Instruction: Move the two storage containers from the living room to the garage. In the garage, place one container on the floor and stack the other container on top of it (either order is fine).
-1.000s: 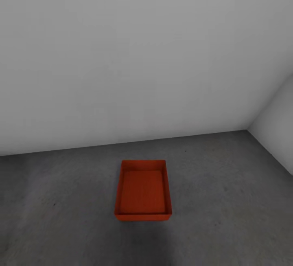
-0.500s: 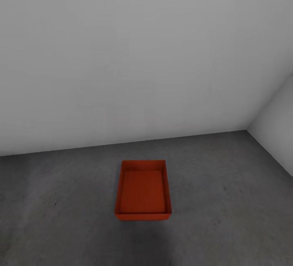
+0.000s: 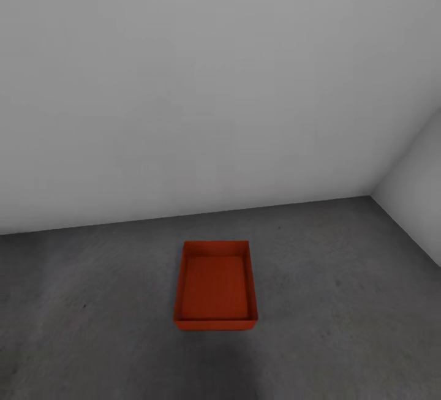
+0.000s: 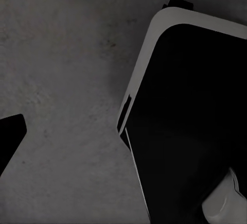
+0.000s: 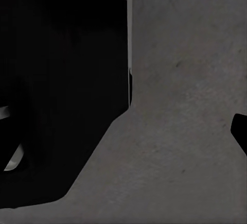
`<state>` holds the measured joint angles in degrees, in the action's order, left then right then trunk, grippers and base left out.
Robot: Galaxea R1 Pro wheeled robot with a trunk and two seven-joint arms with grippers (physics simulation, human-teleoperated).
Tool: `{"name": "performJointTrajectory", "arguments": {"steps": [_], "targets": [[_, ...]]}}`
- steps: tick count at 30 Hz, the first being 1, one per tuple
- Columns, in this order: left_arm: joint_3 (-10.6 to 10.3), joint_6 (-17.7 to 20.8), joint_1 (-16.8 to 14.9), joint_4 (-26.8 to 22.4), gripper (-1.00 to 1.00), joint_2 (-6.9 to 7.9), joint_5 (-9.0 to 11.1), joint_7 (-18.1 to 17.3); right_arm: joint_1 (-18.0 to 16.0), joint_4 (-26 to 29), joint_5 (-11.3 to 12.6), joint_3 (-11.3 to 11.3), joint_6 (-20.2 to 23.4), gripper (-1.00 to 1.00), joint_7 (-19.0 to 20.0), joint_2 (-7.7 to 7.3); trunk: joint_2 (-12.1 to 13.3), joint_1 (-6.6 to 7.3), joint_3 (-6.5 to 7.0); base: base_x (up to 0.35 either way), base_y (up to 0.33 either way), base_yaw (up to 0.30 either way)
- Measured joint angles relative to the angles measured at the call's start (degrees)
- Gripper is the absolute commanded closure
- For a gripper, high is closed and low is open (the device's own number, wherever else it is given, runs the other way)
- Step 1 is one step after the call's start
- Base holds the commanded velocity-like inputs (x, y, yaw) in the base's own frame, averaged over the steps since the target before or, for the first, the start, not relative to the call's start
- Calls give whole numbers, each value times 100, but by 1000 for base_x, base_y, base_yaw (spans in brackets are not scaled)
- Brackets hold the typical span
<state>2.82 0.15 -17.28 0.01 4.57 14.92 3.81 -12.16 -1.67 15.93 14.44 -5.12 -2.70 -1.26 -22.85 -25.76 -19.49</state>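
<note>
Garage floor [image 3: 343, 302], grey concrete, white walls [image 3: 214, 81] behind. One storage container [image 3: 215, 286] sits flat on it, open side up, empty, well short of the back wall. My wrist views catch my own dark base [image 4: 195, 116] over concrete; a dark finger tip at the frame edge, so can't tell how far my grippers are open; nothing visibly held. Judging: first bin placed, second not stacked. Next: go back and fetch it.

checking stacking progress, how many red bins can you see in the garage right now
1. A single storage container sits open side up on the concrete floor, near the back wall. A second could be out of frame; I cannot tell.
</note>
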Motion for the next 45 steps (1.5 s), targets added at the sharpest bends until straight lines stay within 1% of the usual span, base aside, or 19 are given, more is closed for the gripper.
{"name": "performJointTrajectory", "arguments": {"steps": [17, 28, 38, 45], "targets": [[0, -4, 45, -1, -100, 0, -2, 5, 1, 0, -1, 1, -11, -100, 13, -16, 2, 0, 4, 0, 0, 0], [-14, -12, 44, -7, -100, 34, -19, 51, 1, 0, 8, 0, -85, -100, 65, -2, 2, 1, 80, 0, 0, 0], [-23, -15, 45, -8, -100, 5, -28, 49, 0, 0, 0, 1, -22, -100, 38, 12, 2, 0, 102, -1, 0, 0], [-20, -29, 51, 2, -100, -27, -6, 50, 0, 0, -1, 1, -18, -100, 25, -1, 2, -3, 103, -211, 0, 0]]}}
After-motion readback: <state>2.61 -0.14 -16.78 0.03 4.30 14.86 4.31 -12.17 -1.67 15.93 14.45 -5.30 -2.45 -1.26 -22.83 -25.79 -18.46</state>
